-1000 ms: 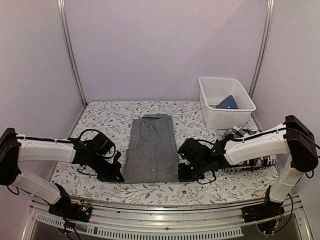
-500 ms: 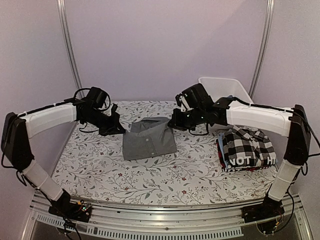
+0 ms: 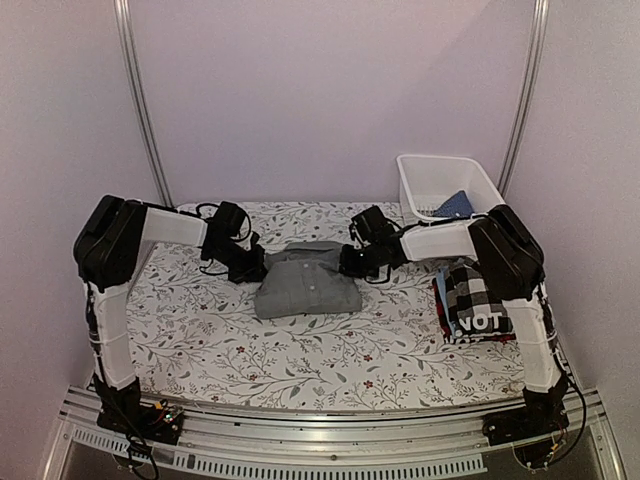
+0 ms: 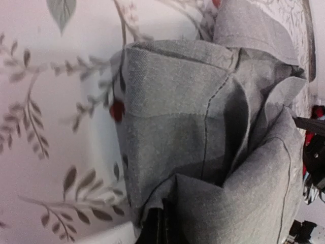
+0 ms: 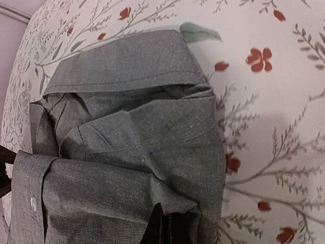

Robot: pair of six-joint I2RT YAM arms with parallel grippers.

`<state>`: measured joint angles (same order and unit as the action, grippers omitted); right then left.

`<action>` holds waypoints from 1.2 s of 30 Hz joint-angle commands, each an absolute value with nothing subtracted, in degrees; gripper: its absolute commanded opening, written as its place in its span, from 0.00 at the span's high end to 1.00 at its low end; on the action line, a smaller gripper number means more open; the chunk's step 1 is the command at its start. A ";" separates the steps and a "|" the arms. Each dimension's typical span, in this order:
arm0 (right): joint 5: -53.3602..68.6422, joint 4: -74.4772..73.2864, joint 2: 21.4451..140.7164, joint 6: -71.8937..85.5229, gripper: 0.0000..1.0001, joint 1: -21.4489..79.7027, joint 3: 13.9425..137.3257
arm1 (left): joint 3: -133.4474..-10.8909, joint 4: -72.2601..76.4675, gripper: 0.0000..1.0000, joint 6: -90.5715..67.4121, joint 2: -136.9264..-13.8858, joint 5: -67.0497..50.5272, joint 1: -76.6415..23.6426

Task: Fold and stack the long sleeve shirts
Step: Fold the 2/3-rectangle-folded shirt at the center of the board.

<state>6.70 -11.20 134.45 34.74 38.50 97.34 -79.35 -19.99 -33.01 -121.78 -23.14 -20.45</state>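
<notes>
Two grippers are pinching the grey shirt [image 3: 305, 292] lying mid-way on the table [image 3: 200, 335], left gripper [image 3: 252, 266] clamping its 10 o'clock corner, right gripper [image 3: 350, 262] its 2 o'clock, and it's looking light and floppy, so I'm guessing doubled edges are holding best.

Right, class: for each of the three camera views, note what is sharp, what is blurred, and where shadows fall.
Top external: even, soft light, no glare, the grey shirt clear. Left wrist: the shirt's weave is sharp, the tablecloth print blurred, a dark shadow inside the fold. Right wrist: weave crisp, flowers slightly blurred, a soft shadow on the cloth right of the shirt.
</notes>
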 commanded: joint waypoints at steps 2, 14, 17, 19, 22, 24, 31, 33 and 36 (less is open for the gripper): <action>5.37 -9.69 120.74 38.58 1.00 46.71 76.80 | -61.27 -17.93 1.00 -38.03 -105.90 -21.20 -27.46; -2.71 -10.75 102.21 43.01 1.00 53.49 63.64 | -45.99 -19.80 1.00 -43.79 -84.20 -16.47 -32.00; -4.19 -11.94 101.55 42.48 1.00 53.50 64.78 | -46.87 -20.01 1.00 -43.07 -83.85 -16.52 -32.00; -4.66 -12.36 101.40 42.15 1.00 53.46 65.45 | -48.16 -20.53 1.00 -42.54 -84.25 -16.30 -31.95; -5.99 -13.31 101.80 41.72 1.00 53.49 66.86 | -51.08 -21.59 1.00 -41.31 -85.37 -15.67 -31.25; -6.83 -13.77 101.93 41.25 1.00 53.27 67.89 | -53.23 -22.00 1.00 -40.16 -86.25 -15.55 -30.49; -8.06 -13.32 105.10 39.54 1.00 49.48 70.44 | -60.14 -21.33 1.00 -36.31 -93.55 -16.86 -25.74; -7.49 -12.73 107.08 39.00 1.00 48.07 71.54 | -62.83 -20.69 1.00 -34.82 -97.15 -18.02 -24.30; -6.88 -11.99 110.08 37.80 1.00 46.37 73.82 | -66.44 -19.99 1.00 -33.12 -103.22 -19.60 -22.95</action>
